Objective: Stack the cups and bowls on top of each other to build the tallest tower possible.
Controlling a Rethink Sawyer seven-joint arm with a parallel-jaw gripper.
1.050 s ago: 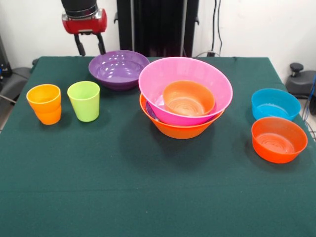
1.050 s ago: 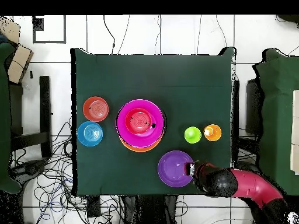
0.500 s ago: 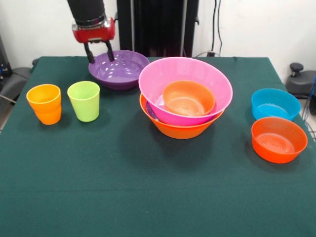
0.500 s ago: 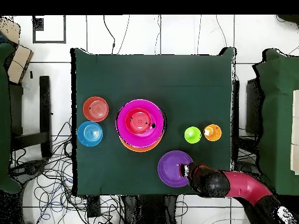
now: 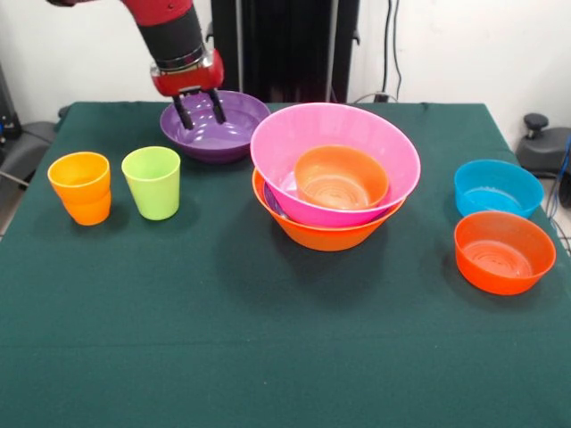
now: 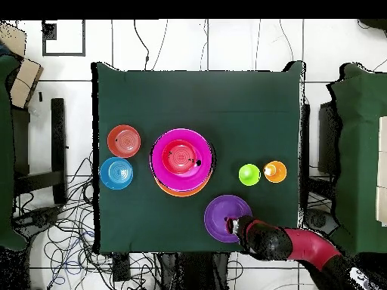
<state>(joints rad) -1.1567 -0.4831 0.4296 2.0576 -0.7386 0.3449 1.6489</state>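
Hovering: gripper (image 5: pixel 202 111) over purple bowl (image 5: pixel 214 126), far left
Fingers: apart, empty
Tower (image 5: pixel 335 174): centre
Cups (image 5: pixel 116 185): left, untouched

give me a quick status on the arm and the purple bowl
Gripper open, fingers inside the lone purple bowl, nothing held. Tower beside it. Nothing in the way.

Front and overhead, same table (image 5: pixel 268 357)

Bright, even overhead light; soft shadows beneath the bowls on the desk (image 5: pixel 268 357); faint glare on the purple bowl (image 5: pixel 214 125).
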